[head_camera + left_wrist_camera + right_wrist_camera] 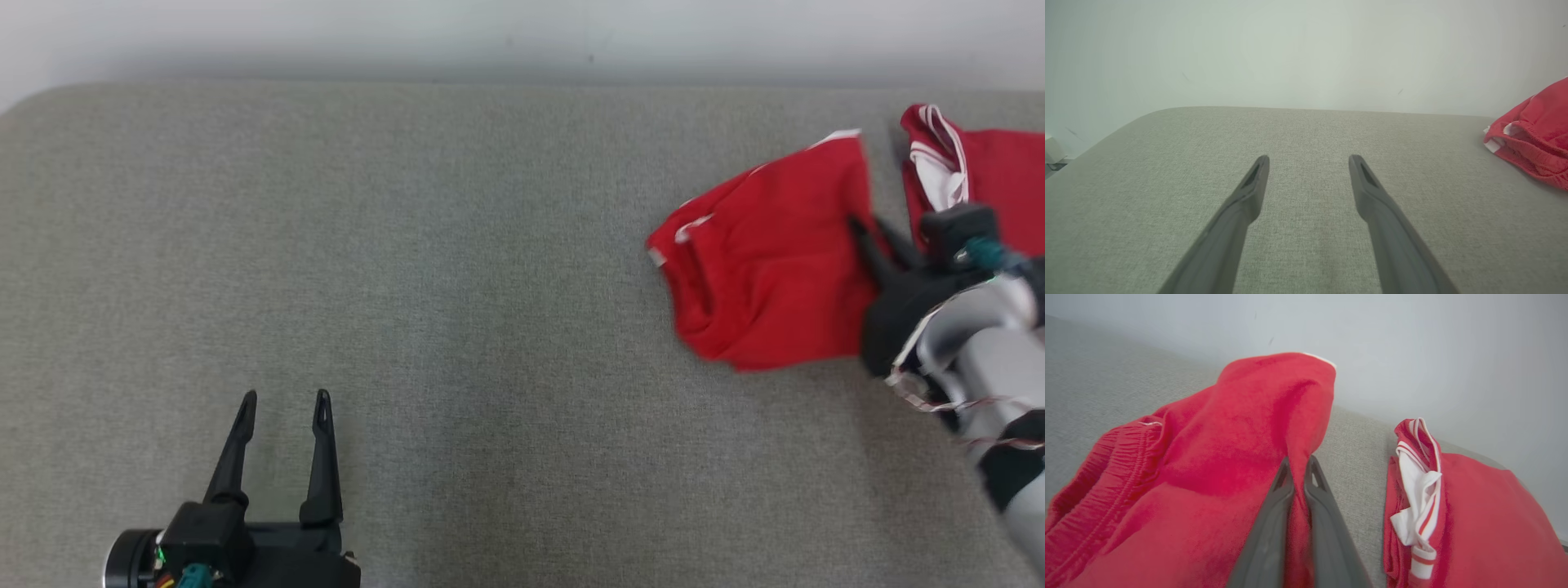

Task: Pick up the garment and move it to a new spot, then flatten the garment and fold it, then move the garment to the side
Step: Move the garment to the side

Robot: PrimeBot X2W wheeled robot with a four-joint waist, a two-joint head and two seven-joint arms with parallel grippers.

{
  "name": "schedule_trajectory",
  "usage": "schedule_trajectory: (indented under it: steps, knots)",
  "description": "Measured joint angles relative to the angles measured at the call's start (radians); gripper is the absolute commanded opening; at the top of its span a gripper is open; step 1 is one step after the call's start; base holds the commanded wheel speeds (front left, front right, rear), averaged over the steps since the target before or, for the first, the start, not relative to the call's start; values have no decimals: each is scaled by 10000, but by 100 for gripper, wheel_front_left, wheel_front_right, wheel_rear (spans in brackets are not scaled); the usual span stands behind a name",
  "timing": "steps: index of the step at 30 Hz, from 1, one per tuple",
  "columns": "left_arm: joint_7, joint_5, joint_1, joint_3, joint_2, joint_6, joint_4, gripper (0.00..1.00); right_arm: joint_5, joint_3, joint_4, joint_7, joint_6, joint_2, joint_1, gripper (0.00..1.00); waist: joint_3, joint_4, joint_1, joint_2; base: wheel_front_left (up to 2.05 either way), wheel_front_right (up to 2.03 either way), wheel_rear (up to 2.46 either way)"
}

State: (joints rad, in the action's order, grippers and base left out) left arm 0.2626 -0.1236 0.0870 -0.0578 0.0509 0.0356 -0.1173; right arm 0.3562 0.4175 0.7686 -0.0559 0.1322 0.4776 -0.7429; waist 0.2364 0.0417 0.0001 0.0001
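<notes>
Red garment (1220, 457) pinched in closed right end effector (1298, 464), left end effector (286, 398) spread wide, empty, over grey desk (490, 286)

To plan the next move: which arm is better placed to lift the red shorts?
Right: the right gripper is shut on the red shorts at their edge; the left gripper stands open, far from them.
</notes>
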Motion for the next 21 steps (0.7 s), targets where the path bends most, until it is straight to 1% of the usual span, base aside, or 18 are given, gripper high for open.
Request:
schedule_trajectory:
  steps: [7, 8, 9, 10, 11, 17, 21]
  knots:
    - [-2, 192, 420, 33, -2, 263, 69, 100, 130, 357, -244, 660, 0, 1542, -920, 0, 675, -128, 0, 0, 0, 0, 0]
    - [-2, 192, 420, 33, -2, 263, 69, 100, 130, 357, -244, 660, 0, 1542, -920, 0, 675, -128, 0, 0, 0, 0, 0]
    - [0, 257, 577, 19, 0, 330, 102, 100, 192, 351, -257, 805, 0, 1977, -1214, 0, 881, -149, 0, 0, 0, 0, 0]
    - [0, 257, 577, 19, 0, 330, 102, 100, 192, 351, -257, 805, 0, 1977, -1214, 0, 881, -149, 0, 0, 0, 0, 0]
    - [0, 299, 717, 13, -2, 364, 173, 100, 291, 364, -249, 934, 0, 2359, -1511, 0, 1101, -168, 0, 0, 0, 0, 0]
    - [-2, 453, 1070, -29, -2, 531, 430, 100, 347, 652, -336, 1275, 0, 3235, -2265, 0, 1773, -265, 0, 1, 0, 0, 0]
    - [0, 612, 1278, -2, 2, 625, 608, 100, 385, 663, -242, 1496, 0, 3777, -2615, 0, 2162, -366, 0, 1, 0, 0, 0]
